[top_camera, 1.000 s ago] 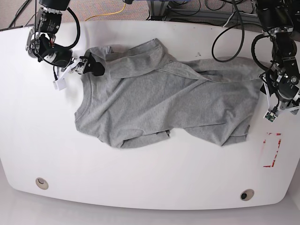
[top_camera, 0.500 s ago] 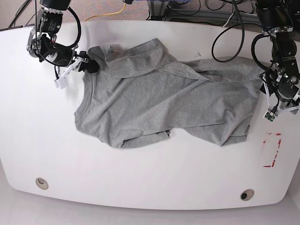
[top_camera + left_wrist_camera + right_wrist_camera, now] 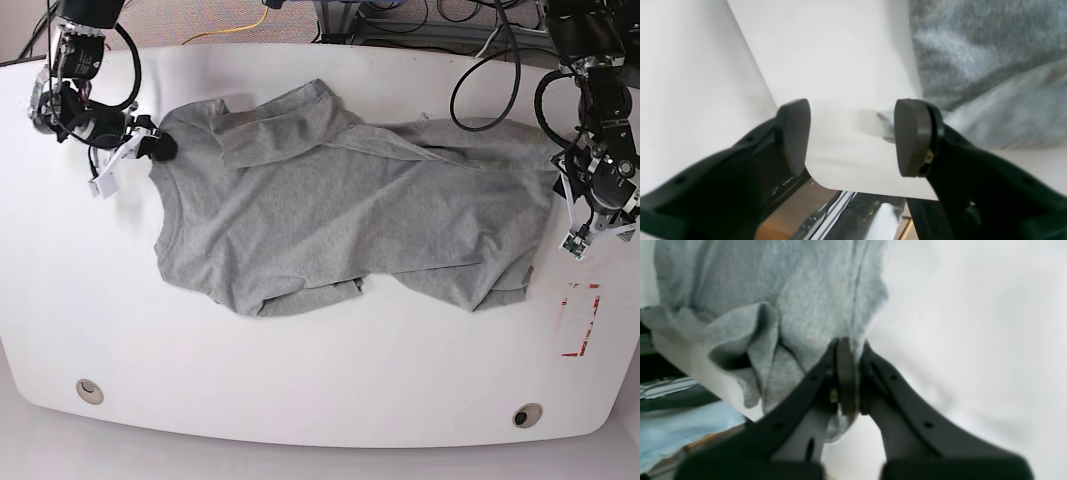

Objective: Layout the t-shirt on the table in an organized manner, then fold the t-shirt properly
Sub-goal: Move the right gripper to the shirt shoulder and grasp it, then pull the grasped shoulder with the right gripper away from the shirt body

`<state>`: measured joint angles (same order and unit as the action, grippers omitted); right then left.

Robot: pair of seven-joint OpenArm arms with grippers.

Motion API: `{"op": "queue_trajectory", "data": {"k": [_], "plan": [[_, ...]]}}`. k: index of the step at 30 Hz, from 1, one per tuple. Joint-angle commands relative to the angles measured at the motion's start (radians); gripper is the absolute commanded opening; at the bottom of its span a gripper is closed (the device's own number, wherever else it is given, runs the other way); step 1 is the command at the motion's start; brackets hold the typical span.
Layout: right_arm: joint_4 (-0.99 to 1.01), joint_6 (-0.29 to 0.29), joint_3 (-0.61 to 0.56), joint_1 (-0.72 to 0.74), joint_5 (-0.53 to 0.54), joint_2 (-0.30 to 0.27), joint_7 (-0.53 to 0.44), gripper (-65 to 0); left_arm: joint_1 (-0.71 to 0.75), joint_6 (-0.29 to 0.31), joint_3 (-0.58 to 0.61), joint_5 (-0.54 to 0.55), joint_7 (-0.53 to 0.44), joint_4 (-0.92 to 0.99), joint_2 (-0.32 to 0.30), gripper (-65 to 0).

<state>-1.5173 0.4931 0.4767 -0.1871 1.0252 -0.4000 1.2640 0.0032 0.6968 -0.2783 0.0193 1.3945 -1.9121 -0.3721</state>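
Observation:
The heather-grey t-shirt (image 3: pixel 330 215) lies rumpled across the middle of the white table (image 3: pixel 320 390), with one sleeve folded over near the top. My right gripper (image 3: pixel 160 147) is at the shirt's upper left corner. In the right wrist view that gripper (image 3: pixel 847 373) is shut on a fold of the t-shirt (image 3: pixel 806 290) cloth. My left gripper (image 3: pixel 572 205) hovers at the shirt's right end. The left wrist view shows this gripper (image 3: pixel 851 136) open over bare table, the t-shirt (image 3: pixel 990 50) edge just beside one fingertip (image 3: pixel 910 136).
A red tape outline (image 3: pixel 582 320) marks the table at the right. Two round grommets (image 3: pixel 89 390) (image 3: pixel 526 415) sit near the front edge. Cables (image 3: pixel 490 70) trail over the far right corner. The table edge lies just below the left gripper in its wrist view.
My right gripper has shut on the shirt's upper left edge and pulled it left and slightly away, stretching that corner outward. The left arm has barely moved.

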Motion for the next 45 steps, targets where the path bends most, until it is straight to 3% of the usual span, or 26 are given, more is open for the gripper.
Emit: {"op": "queue_trajectory", "data": {"k": [1, 10, 21, 29, 31, 33, 40, 43, 45], "plan": [[-0.016, 0.0, 0.009, 0.005, 0.019, -0.043, -0.011, -65.0, 0.002, 0.001, -0.005, -0.009, 0.002, -0.016, -0.014, -27.6], [-0.016, -0.004, 0.015, 0.005, 0.008, -0.081, -0.011, -65.0, 0.027, 0.001, -0.006, -0.009, 0.002, -0.017, 0.014, -27.6], [-0.016, 0.006, 0.104, 0.007, -0.168, -0.08, -0.011, -65.0, 0.045, 0.001, -0.006, -0.009, 0.002, -0.017, 0.014, -27.6], [-0.016, 0.006, 0.138, 0.007, -0.2, -0.083, -0.017, -63.9, 0.047, 0.001, -0.006, -0.009, 0.002, -0.017, 0.014, -27.6], [-0.016, 0.006, 0.158, 0.007, -0.202, -0.08, -0.016, -60.4, 0.047, 0.001, -0.006, -0.009, 0.002, -0.017, 0.014, -27.6], [-0.016, 0.006, 0.165, 0.007, -0.2, -0.08, -0.016, -53.0, 0.047, 0.001, -0.006, -0.009, 0.002, -0.017, 0.014, -27.6], [-0.098, 0.005, 0.231, 0.005, -0.197, -0.049, 0.0, -19.3, 0.047, 0.001, -0.006, -0.009, 0.002, -0.017, 0.015, -27.6], [-0.167, 0.006, 0.268, 0.005, -0.197, -0.026, 0.049, -10.8, 0.047, 0.001, -0.006, -0.009, 0.002, -0.017, 0.015, -27.6], [-0.219, 0.016, 0.296, 0.005, -0.191, -0.012, 0.076, -9.5, 0.047, 0.001, -0.006, -0.009, 0.002, -0.017, 0.015, -27.6]]}}
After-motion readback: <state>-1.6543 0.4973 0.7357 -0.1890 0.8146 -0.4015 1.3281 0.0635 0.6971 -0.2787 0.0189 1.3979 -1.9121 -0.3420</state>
